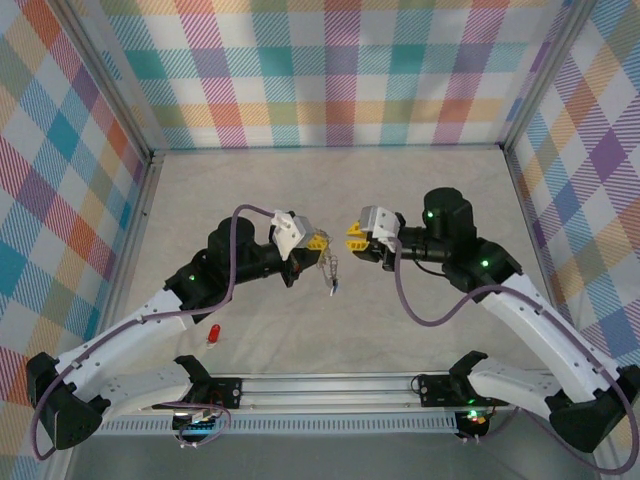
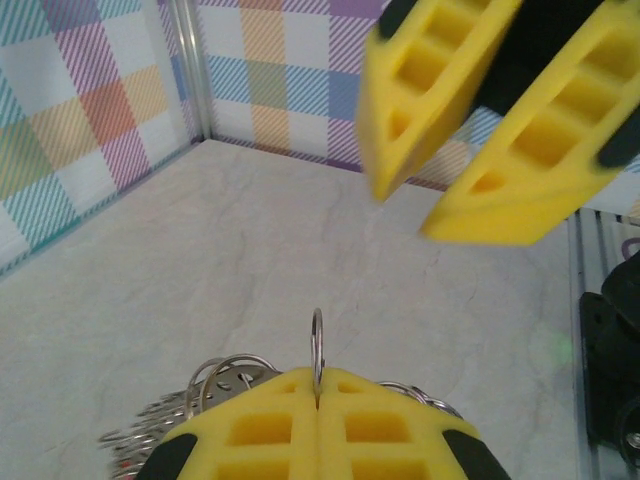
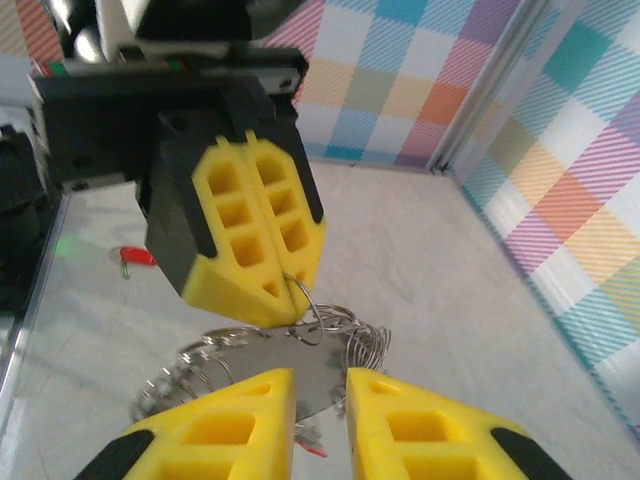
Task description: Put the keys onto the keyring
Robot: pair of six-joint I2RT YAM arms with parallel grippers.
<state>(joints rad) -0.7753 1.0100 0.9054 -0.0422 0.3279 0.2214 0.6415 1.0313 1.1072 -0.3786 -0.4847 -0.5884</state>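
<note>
My left gripper (image 1: pixel 318 241) is shut on a thin silver ring (image 2: pixel 317 345) that stands upright out of its fingertips. That ring belongs to the keyring (image 1: pixel 330 268), a bunch of silver loops and a flat metal tag hanging below the left gripper (image 3: pixel 290 295). My right gripper (image 1: pixel 353 234) faces it closely from the right, with a narrow gap between its jaws and nothing pinched. In the right wrist view, the keyring (image 3: pixel 330 345) hangs just beyond my right gripper (image 3: pixel 320 400). A red key (image 1: pixel 213 334) lies alone on the table, near the left arm.
The grey table (image 1: pixel 330 180) is walled by plaid panels at the back and both sides. A metal rail (image 1: pixel 320 385) with the arm bases runs along the near edge. The red key (image 3: pixel 135 258) lies near that edge in the right wrist view.
</note>
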